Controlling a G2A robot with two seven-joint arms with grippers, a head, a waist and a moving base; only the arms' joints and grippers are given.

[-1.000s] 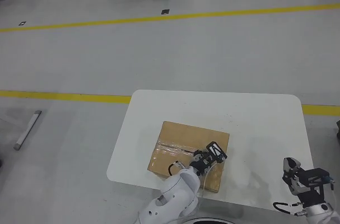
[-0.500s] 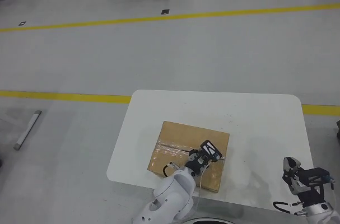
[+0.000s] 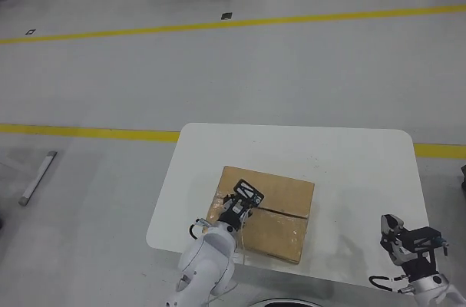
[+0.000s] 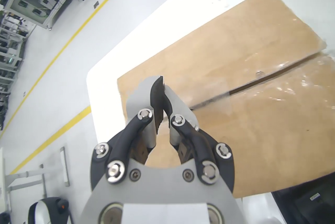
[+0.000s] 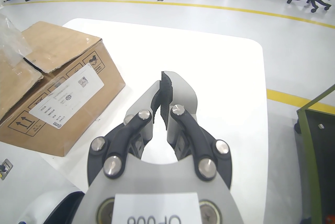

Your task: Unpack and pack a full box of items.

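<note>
A brown cardboard box (image 3: 277, 201) sits in the middle of the white table (image 3: 355, 161), flaps down, with clear tape glinting along its centre seam (image 4: 261, 78). My left gripper (image 3: 246, 192) is shut and empty. It hangs just above the box top at the seam's left end, fingertips together (image 4: 160, 84). In the right wrist view the box (image 5: 60, 84) shows a labelled side, and a loose flap of clear tape (image 5: 10, 39) stands up at its top. My right gripper (image 5: 164, 84), shut and empty, hovers over bare table near the front right corner (image 3: 394, 230).
A green cart (image 5: 316, 131) stands beside the table's right edge. Bare table top lies right of and behind the box. The table's front left edge is close to the box (image 4: 104, 110).
My left gripper has slid along the box's seam from its right end to its left end, staying shut. The right gripper shifted slightly.
</note>
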